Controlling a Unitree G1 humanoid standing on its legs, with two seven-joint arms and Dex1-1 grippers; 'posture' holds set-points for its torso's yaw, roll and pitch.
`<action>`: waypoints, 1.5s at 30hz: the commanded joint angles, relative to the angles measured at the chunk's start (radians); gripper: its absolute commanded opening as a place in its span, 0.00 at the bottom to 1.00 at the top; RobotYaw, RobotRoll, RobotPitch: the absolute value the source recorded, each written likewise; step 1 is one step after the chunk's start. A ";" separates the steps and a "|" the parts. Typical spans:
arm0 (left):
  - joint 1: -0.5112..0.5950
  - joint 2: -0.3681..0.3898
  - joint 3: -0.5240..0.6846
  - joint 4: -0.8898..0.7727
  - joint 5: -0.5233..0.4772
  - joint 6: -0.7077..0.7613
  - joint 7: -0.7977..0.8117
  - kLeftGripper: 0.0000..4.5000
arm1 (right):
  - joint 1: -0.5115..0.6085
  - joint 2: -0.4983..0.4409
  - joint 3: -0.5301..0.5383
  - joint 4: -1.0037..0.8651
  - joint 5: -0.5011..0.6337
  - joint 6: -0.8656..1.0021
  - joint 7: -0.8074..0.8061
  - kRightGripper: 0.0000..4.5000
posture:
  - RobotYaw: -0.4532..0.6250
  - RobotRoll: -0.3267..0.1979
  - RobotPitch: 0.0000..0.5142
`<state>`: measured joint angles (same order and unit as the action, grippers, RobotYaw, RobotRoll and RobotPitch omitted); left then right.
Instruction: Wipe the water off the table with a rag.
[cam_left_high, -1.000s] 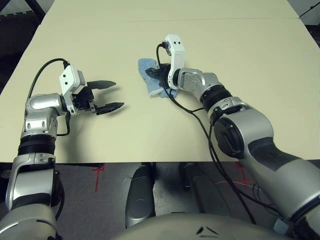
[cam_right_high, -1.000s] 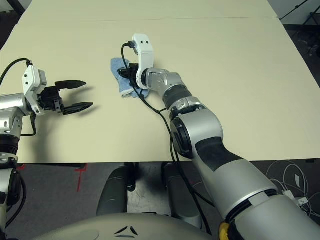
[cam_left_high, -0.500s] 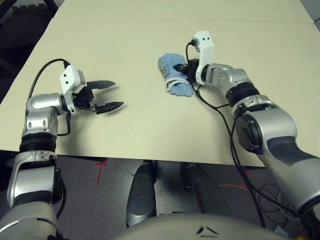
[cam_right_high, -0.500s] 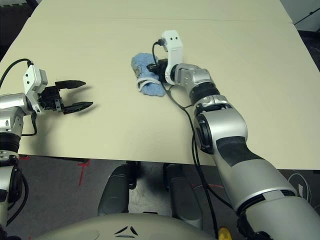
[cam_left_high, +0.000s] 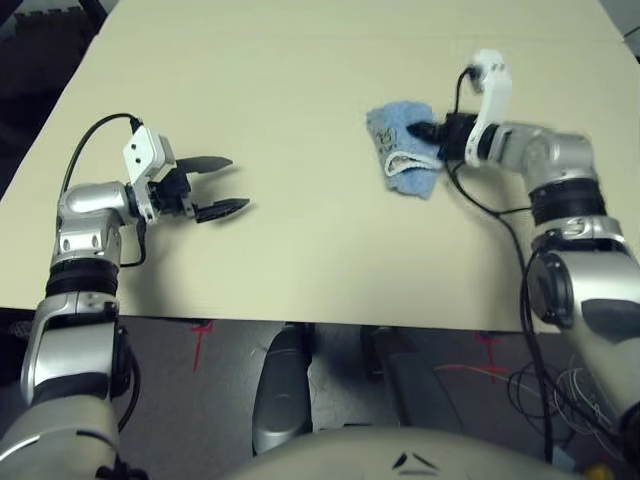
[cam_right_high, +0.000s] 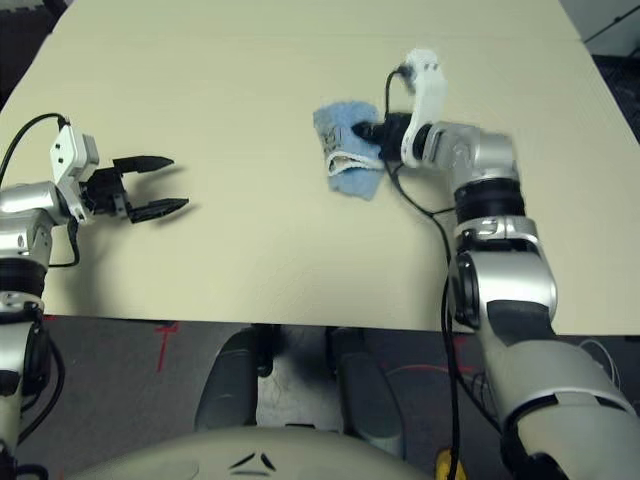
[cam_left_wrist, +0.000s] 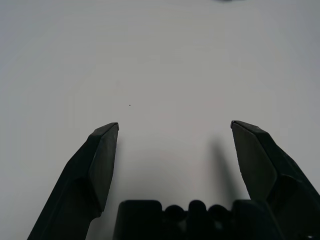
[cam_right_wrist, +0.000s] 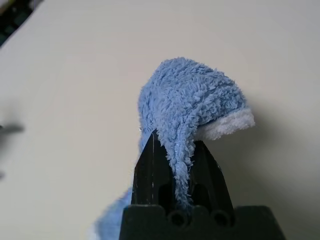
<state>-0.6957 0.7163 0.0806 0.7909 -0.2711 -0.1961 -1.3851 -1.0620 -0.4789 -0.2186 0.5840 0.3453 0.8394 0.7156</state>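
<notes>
The rag (cam_left_high: 404, 150), a blue terry cloth with a white edge, lies crumpled on the table (cam_left_high: 300, 90), and the right gripper (cam_right_wrist: 176, 162) is clamped on a fold of it. In the right wrist view the two black fingers (cam_right_wrist: 150, 170) pinch the cloth between them, with the bunched blue pile rising just past the tips and a white hem showing at one side. The rest of the rag rests on the table, just left of the right gripper. No writing or label can be read on the rag; a faint dark pattern on it is too small to make out. No droplets can be made out on the table.

The right arm reaches forward and bends inward at the wrist, so its gripper points left, toward the rag.

The left gripper (cam_left_high: 222, 185) is well left of the rag, its fingers spread apart with nothing between them, above bare table. The left forearm rises from the table's near edge, and the gripper points right, toward the rag.
</notes>
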 joint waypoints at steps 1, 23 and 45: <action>-0.017 -0.008 -0.010 0.041 0.022 -0.025 -0.013 1.00 | -0.017 -0.057 -0.031 -0.052 0.026 0.035 -0.013 0.01 | 0.48 0.62 0.46; -0.037 -0.010 0.001 0.083 0.028 -0.049 -0.018 1.00 | 0.184 -0.256 0.019 0.175 -0.119 -0.171 -0.073 0.01 | 0.47 0.62 0.47; -0.082 -0.069 0.174 0.128 -0.043 -0.021 0.308 1.00 | 0.161 -0.296 -0.064 0.309 -0.148 -0.589 -0.207 1.00 | 0.49 0.62 0.50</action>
<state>-0.7678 0.6474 0.2187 0.8863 -0.2957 -0.2147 -1.1495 -0.9083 -0.7742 -0.2412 0.8716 0.1721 0.2952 0.5195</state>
